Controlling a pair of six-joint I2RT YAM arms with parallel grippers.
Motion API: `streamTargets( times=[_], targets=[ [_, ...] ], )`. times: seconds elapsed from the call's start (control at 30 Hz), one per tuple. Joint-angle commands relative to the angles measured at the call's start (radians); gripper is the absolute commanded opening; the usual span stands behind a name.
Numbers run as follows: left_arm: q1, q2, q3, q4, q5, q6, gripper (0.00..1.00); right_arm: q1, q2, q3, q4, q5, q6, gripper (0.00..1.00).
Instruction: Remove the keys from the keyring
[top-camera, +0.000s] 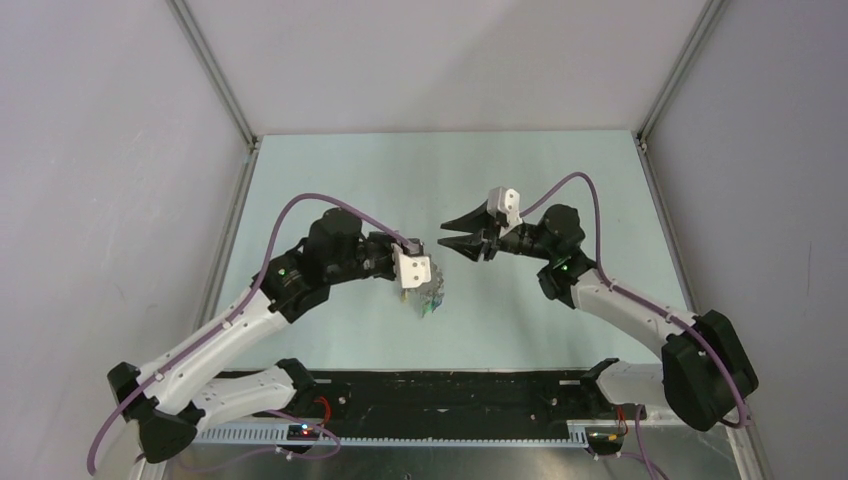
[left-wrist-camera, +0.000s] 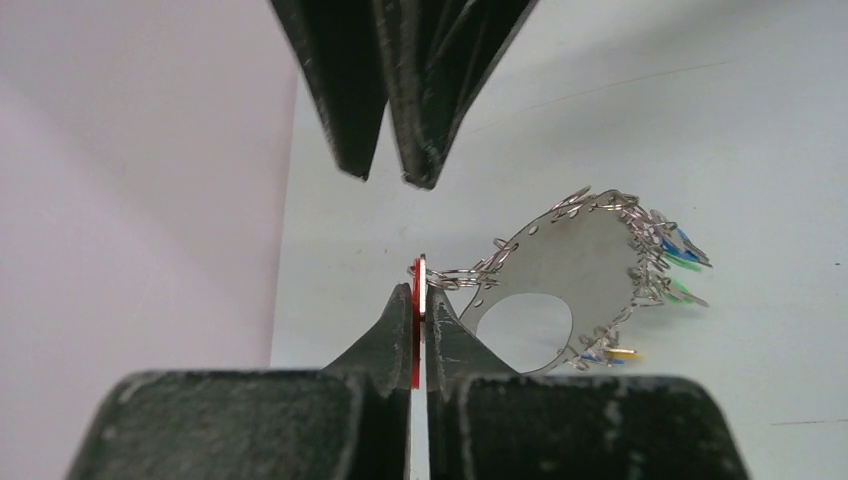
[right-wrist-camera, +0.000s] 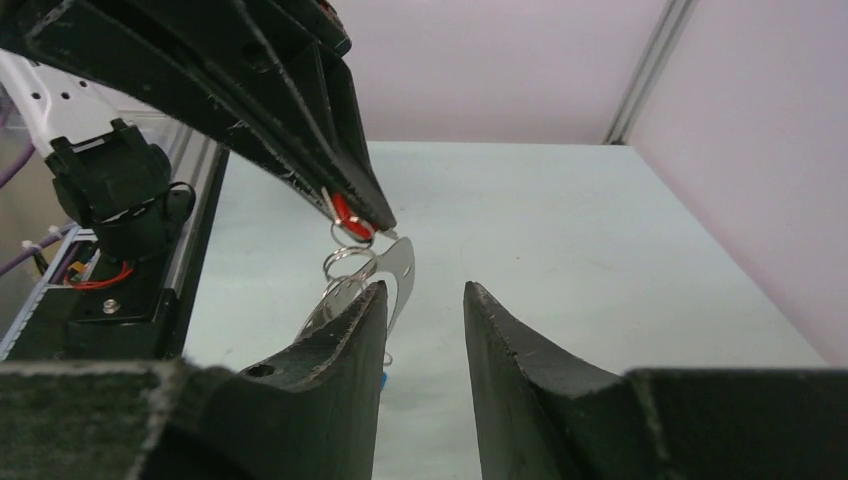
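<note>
The left arm (top-camera: 230, 335) reaches from the near left corner to the middle of the table (top-camera: 560, 180), forearm roughly level. The left end effector (left-wrist-camera: 420, 298) is fully closed, pinching the red key (right-wrist-camera: 348, 213) by its head. The keyring (left-wrist-camera: 575, 255), a flat grey metal piece with a round hole and small wire rings along its edge, hangs from that key. The other keys (left-wrist-camera: 685, 258), with green, blue and yellow heads, cluster on its far side. The keyring hangs clear of the table.

The right arm (top-camera: 640, 310) bends in from the near right corner, wrist pointing at the left edge. The right end effector (right-wrist-camera: 424, 288) is partly open and grips nothing. Its tips stand just beside the red key, apart from it. One finger (right-wrist-camera: 350, 330) lies just beside the keyring's edge.
</note>
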Motion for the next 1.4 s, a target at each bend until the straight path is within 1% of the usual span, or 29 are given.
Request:
streamTargets(
  times=[0.0,0.23,0.5,0.7,1.0,1.13,1.27,1.33,1.37],
  targets=[
    [0.001,-0.041,-0.005,0.078,0.100,0.083,0.00,0.000,0.041,0.087,0.014,-0.085,0.033,0.38],
    [0.001,-0.061,-0.023,0.078,0.149,0.157,0.00,0.013,0.092,0.116,0.015,-0.176,0.046,0.36],
    [0.000,-0.079,-0.032,0.079,0.186,0.204,0.00,0.023,0.105,0.117,-0.028,-0.193,0.017,0.34],
    [0.000,-0.080,-0.030,0.079,0.196,0.215,0.00,0.042,0.112,0.118,-0.022,-0.207,0.010,0.34],
    [0.000,-0.077,-0.030,0.078,0.206,0.220,0.00,0.064,0.115,0.118,-0.002,-0.277,0.018,0.34],
    [0.001,-0.083,-0.032,0.078,0.216,0.225,0.00,0.066,0.124,0.118,0.050,-0.313,0.057,0.37],
    [0.000,-0.093,-0.038,0.078,0.234,0.234,0.00,0.068,0.137,0.118,0.126,-0.334,0.132,0.39],
    [0.000,-0.097,-0.040,0.078,0.245,0.240,0.00,0.067,0.146,0.118,0.169,-0.344,0.165,0.39],
    [0.001,-0.097,-0.041,0.078,0.248,0.242,0.00,0.067,0.151,0.118,0.197,-0.353,0.176,0.35]
  ],
)
